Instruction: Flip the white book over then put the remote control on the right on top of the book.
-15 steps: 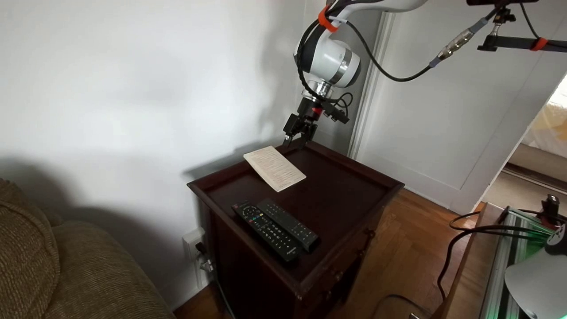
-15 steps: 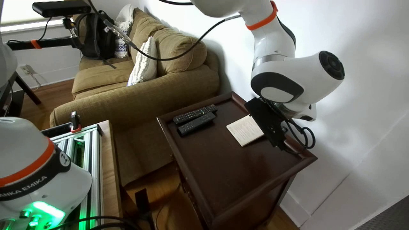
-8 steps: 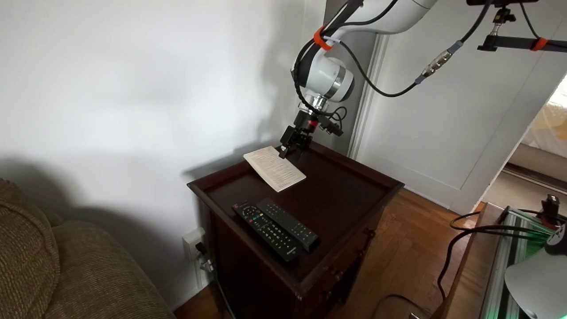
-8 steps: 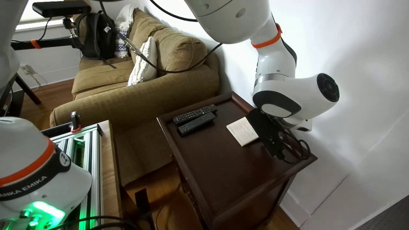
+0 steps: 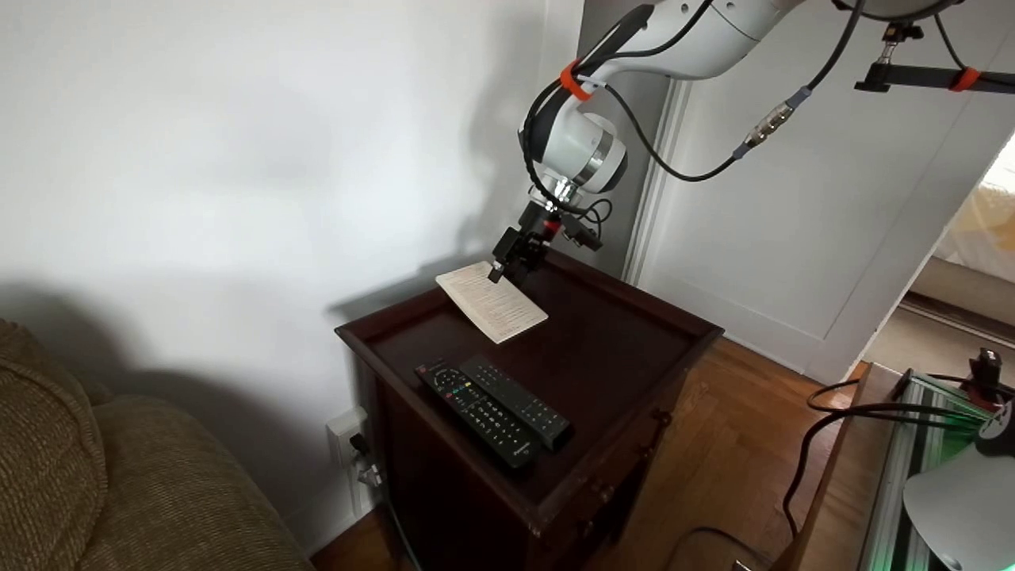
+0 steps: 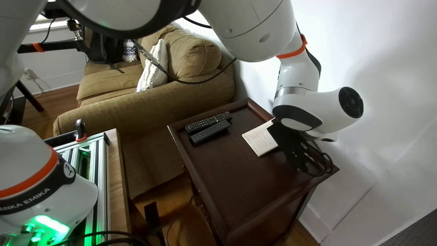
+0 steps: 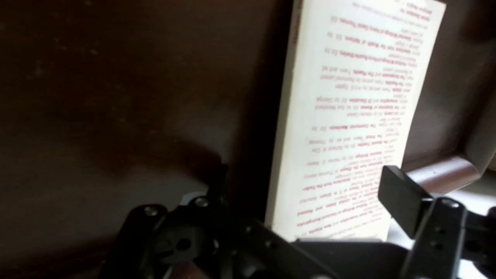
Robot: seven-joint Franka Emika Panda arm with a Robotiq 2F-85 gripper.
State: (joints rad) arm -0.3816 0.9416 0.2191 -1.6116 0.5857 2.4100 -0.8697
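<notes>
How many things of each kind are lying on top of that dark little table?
White book: 1
Black remote controls: 2
Total: 3

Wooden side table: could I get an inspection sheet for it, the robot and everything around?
Surface: dark wooden tabletop, raised rim.
Job's things: white book, flat, printed side up; plainer black remote, likely the one meant.
Clutter: Panasonic remote alongside it, likely spare.
Gripper: open, holding nothing, near one end of the book.
Cables: hanging cable, sagging in midair.
Surroundings: white wall and brown sofa next to the tabletop.
</notes>
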